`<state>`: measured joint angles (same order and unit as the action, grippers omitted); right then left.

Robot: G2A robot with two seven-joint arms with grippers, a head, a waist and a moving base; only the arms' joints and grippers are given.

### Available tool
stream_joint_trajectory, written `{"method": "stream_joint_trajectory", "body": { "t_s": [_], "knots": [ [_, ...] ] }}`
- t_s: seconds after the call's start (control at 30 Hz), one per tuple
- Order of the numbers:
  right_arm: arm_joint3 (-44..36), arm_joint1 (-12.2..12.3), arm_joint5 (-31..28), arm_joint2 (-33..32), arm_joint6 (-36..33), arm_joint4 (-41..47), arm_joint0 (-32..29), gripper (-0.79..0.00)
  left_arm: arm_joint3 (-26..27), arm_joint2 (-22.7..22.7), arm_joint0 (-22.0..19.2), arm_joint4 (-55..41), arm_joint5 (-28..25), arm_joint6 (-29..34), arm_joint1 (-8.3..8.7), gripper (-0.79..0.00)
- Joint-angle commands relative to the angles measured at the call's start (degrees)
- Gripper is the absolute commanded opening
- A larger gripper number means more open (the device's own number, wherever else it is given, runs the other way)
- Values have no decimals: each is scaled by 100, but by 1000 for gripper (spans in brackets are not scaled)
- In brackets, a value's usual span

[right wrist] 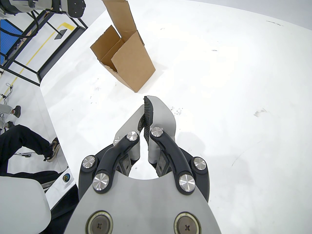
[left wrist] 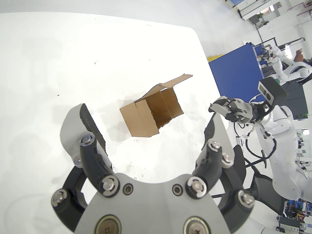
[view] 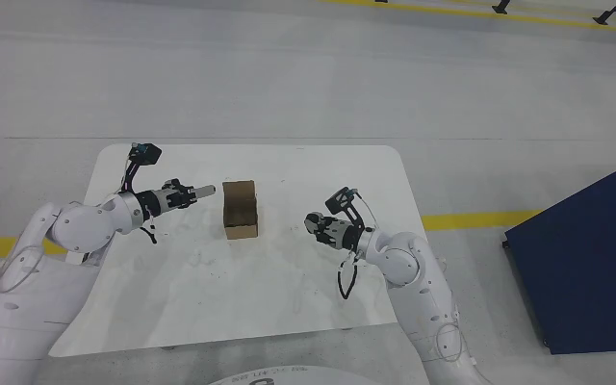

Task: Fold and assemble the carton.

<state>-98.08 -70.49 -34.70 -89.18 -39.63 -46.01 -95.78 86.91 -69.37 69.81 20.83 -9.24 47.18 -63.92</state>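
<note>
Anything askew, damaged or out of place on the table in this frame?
Nothing serious. The carton stands upright and intact on the table, its top unclosed with one long flap sticking up. A few dark specks and scuffs mark the tabletop.

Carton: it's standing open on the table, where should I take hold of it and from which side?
Pinch the top rim of a side wall of the carton, likely the one facing the open left gripper, coming down from above: the top is open, so one finger fits inside, one outside. Avoid the raised flap; it would probably bend. The right gripper is shut.
</note>
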Motion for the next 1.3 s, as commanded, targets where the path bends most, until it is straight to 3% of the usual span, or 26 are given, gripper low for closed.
{"method": "stream_joint_trajectory", "body": {
  "t_s": [0.0,0.73,0.9,1.03,1.17,1.27],
  "knots": [
    [0,0,0,0,0,0,0,-785,0,0,0,0,0,0,0,0],
    [0,0,0,0,0,0,0,-785,0,0,0,0,0,0,0,0],
    [79,21,37,-149,372,324,-11,-785,0,0,0,0,0,0,0,0],
    [-272,2,367,264,585,-343,195,-785,-24,129,-14,674,-70,-270,8,0],
    [-311,-72,935,1027,780,-1157,569,-785,-635,487,-402,1383,-273,-753,-58,0],
    [-145,-121,1256,1434,844,-1450,831,-785,-1465,699,-985,1273,42,-1240,-197,0]
  ]
}}
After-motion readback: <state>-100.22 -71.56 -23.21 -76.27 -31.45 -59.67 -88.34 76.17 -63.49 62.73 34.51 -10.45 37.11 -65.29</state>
